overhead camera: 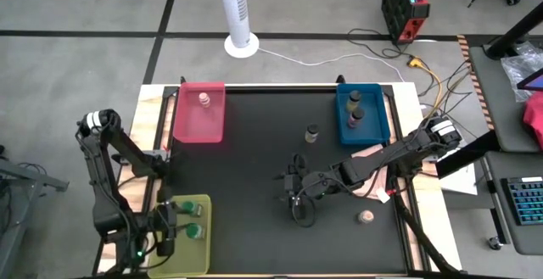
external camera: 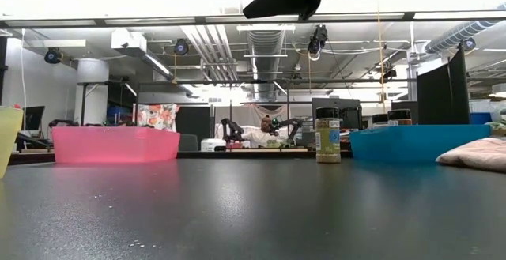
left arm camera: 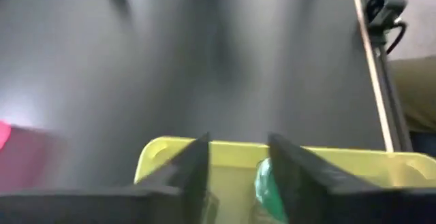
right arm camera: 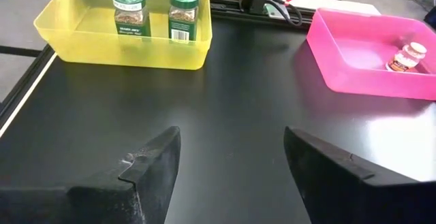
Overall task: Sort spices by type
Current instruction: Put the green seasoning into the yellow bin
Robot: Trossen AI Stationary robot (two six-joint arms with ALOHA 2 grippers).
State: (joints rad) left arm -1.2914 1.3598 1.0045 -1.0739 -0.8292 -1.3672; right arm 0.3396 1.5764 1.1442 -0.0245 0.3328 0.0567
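Note:
Two green-lidded spice jars (right arm camera: 129,11) (right arm camera: 182,13) stand upright in the yellow-green tray (overhead camera: 188,232). A pinkish-topped jar (overhead camera: 204,99) lies in the pink tray (overhead camera: 200,114). Two dark-capped jars (overhead camera: 355,99) (overhead camera: 354,118) stand in the blue tray (overhead camera: 362,114). One brown-capped jar (external camera: 328,140) stands alone on the black table. Another pinkish jar (overhead camera: 366,217) lies near the table's right near corner. My left gripper (left arm camera: 238,176) hovers open over the yellow-green tray, a green lid (left arm camera: 267,186) beside one finger. My right gripper (right arm camera: 231,176) is open and empty above the table's middle (overhead camera: 291,192).
A pink cloth (external camera: 478,153) lies at the table's right edge, under my right arm (overhead camera: 382,156). The three trays sit at the far left, far right and near left corners. Bare black table (overhead camera: 246,177) stretches between them. A white fan pole (overhead camera: 237,12) stands beyond the far edge.

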